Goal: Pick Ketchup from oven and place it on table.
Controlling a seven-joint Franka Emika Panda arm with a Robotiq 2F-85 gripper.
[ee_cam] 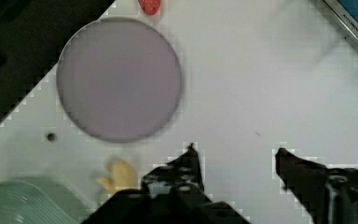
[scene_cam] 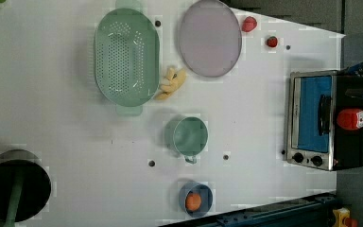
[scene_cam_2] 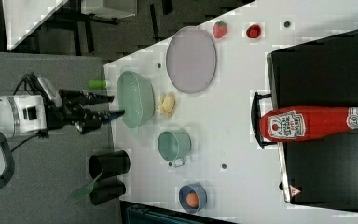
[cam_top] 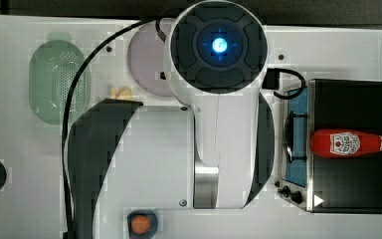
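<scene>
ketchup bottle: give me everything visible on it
The ketchup bottle is a red, plastic-looking squeeze bottle with a white cap and a white-and-red label. It lies on its side on the flat black top of the oven, not inside it, the cap pointing away from the oven's glass door. Its base end reaches the front edge above the door handle. Only the oven top touches it; the gripper is off to the right view's left, far from it.

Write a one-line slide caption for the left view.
Ketchup lies on the oven at the white table's edge.
</scene>
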